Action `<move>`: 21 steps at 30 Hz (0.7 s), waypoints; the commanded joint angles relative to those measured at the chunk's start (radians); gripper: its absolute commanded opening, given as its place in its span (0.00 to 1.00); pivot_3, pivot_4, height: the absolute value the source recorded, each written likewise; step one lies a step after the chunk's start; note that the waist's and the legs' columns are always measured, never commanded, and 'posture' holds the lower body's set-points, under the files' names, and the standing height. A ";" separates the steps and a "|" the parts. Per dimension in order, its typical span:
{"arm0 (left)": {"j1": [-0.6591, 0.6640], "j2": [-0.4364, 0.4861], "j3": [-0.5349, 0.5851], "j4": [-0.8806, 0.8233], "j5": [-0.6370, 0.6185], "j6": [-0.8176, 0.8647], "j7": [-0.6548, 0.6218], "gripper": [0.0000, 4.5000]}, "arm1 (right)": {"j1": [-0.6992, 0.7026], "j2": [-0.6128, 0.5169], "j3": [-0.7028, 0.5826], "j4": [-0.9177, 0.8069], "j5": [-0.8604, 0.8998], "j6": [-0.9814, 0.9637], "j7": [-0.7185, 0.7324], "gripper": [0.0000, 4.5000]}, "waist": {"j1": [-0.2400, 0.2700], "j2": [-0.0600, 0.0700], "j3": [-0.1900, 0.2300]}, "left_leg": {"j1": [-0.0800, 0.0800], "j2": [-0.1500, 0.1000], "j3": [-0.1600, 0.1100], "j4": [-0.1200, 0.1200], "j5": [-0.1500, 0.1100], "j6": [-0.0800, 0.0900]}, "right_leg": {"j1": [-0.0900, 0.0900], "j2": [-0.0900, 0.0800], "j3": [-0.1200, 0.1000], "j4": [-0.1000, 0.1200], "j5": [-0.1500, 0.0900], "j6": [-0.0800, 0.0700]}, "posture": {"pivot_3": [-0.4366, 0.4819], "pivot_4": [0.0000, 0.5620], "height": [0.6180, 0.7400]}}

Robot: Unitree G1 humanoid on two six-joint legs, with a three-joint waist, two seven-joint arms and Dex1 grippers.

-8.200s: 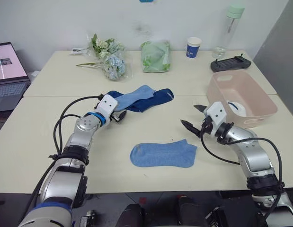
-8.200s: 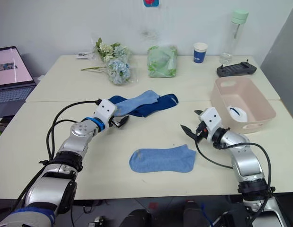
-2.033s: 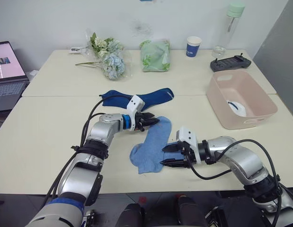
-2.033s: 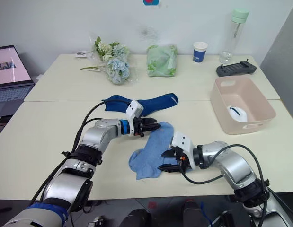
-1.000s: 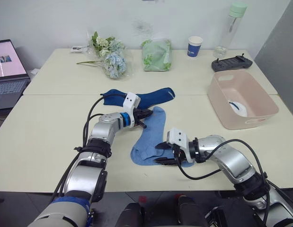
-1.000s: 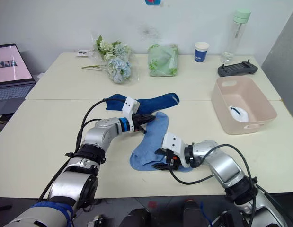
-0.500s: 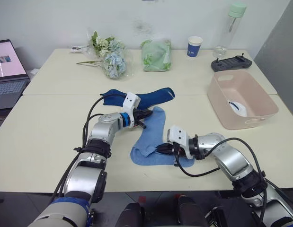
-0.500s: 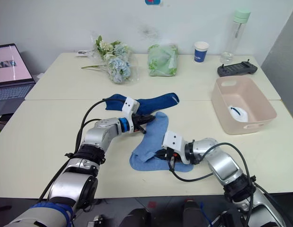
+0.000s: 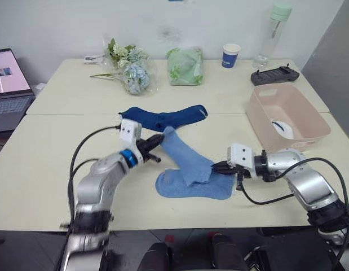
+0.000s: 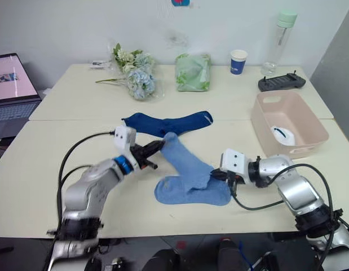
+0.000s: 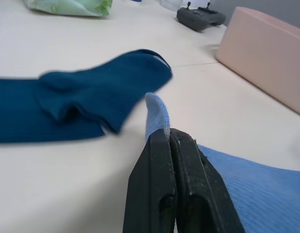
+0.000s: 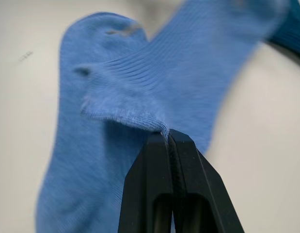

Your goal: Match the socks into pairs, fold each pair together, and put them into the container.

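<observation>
One light blue sock (image 9: 184,157) is stretched between my two grippers, just above a second light blue sock (image 9: 191,189) that lies flat near the table's front. At its far end my left gripper (image 9: 159,139) is shut on the toe. My right gripper (image 9: 215,167) is shut on its near edge, and the pinched hem (image 12: 135,114) is plain in the right wrist view. Two dark navy socks (image 9: 163,117) lie overlapped behind them. At the right stands the pale pink container (image 9: 259,116) with a white sock (image 9: 281,127) inside.
Along the table's back stand a flower bunch (image 9: 129,70), a green bag (image 9: 185,66), a blue paper cup (image 9: 231,55), a clear bottle (image 9: 273,34) and a black controller (image 9: 274,75). A laptop (image 9: 8,84) sits at far left.
My right gripper closed on the upper light blue sock and pulled it to the right. My left arm drew back to the left, so the sock is now stretched over the flat one.
</observation>
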 commanded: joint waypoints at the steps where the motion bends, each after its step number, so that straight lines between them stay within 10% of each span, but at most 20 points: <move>1: 0.097 -0.027 0.003 -0.220 -0.080 0.097 0.086 0.00 | -0.043 0.003 -0.028 0.089 -0.016 -0.099 0.026 0.02 | 0.003 0.000 0.000 | 0.000 0.000 0.000 0.000 0.000 0.000 | 0.000 0.000 0.000 0.000 0.000 0.000 | 0.48 0.27 1.00; 5: 0.190 -0.071 0.006 -0.308 -0.108 0.124 0.167 0.00 | -0.057 0.021 -0.039 0.171 -0.013 -0.152 0.050 0.02 | 0.006 0.000 0.000 | 0.002 -0.001 0.000 0.001 0.000 0.000 | 0.002 0.000 0.000 0.000 0.000 0.000 | 0.48 0.27 1.00; 8: 0.250 -0.097 0.002 -0.323 -0.101 0.093 0.199 0.00 | -0.039 0.016 -0.063 0.190 0.002 -0.163 0.061 0.22 | 0.007 0.000 0.000 | 0.002 -0.001 0.000 0.000 0.000 0.000 | 0.002 0.000 0.000 -0.001 0.000 0.000 | 0.48 0.27 1.00; 14: 0.292 -0.041 0.013 -0.317 -0.116 0.084 0.165 0.33 | 0.020 -0.014 -0.145 0.153 0.030 -0.073 0.031 0.67 | 0.009 0.000 0.000 | 0.002 -0.001 0.001 0.000 0.000 0.000 | 0.003 0.000 0.000 0.000 0.000 0.000 | 0.48 0.27 1.00; 17: 0.298 0.068 0.104 -0.322 -0.214 0.146 0.090 0.53 | 0.084 -0.014 -0.267 0.018 0.137 0.179 -0.075 0.68 | 0.011 0.000 0.000 | 0.001 -0.001 0.000 -0.001 0.000 0.000 | 0.002 0.000 0.000 0.000 0.000 0.000 | 0.48 0.27 1.00; 21: 0.262 0.205 0.182 -0.242 -0.297 0.197 0.008 0.53 | 0.151 0.050 -0.334 -0.209 0.306 0.502 -0.200 0.68 | 0.007 0.002 -0.001 | 0.001 0.000 0.001 -0.001 0.000 0.000 | 0.001 0.001 0.001 0.000 0.000 -0.001 | 0.48 0.27 1.00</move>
